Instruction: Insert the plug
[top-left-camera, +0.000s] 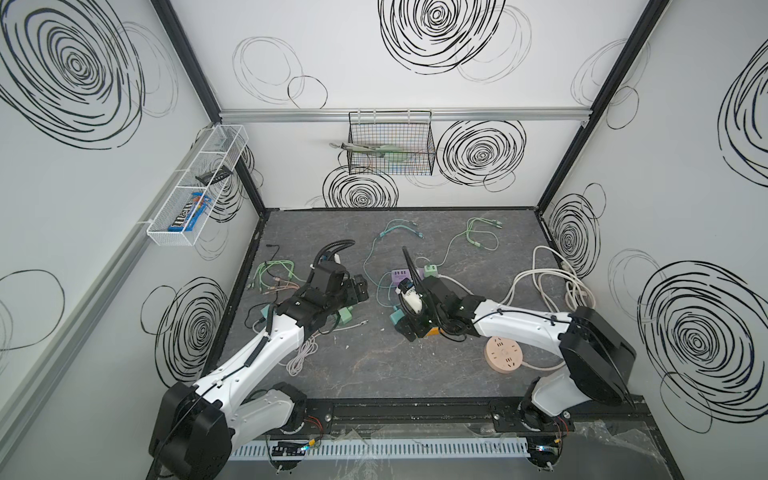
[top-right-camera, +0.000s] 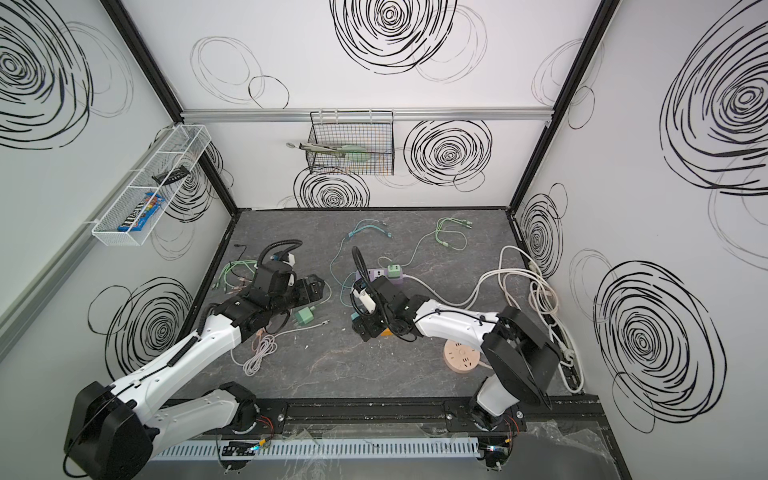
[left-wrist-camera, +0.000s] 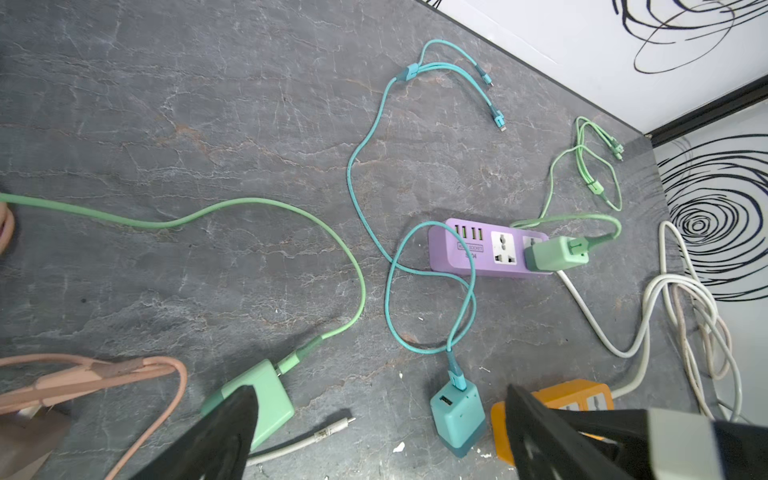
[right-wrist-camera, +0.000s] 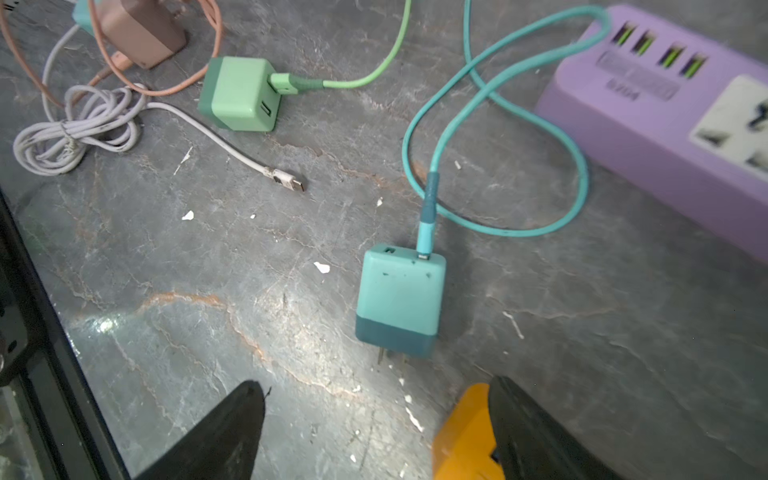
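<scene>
1. We've got the teal plug (right-wrist-camera: 399, 299) lying flat on the table (right-wrist-camera: 187, 332), prongs bare, near the purple power strip (right-wrist-camera: 665, 124) but not in it.
2. Right gripper (right-wrist-camera: 374, 386) sits just off those prongs, fingers spread, holding nothing, one finger beside an orange socket block (right-wrist-camera: 461, 432).
3. Left gripper (left-wrist-camera: 380, 390) is spread wide too, by the green charger (left-wrist-camera: 266, 395).

robot lab cell, swirl-printed wall panels (top-left-camera: 353, 62), aluminium rail (top-left-camera: 498, 114), left arm (top-left-camera: 266, 353), right arm (top-left-camera: 519, 328)
</scene>
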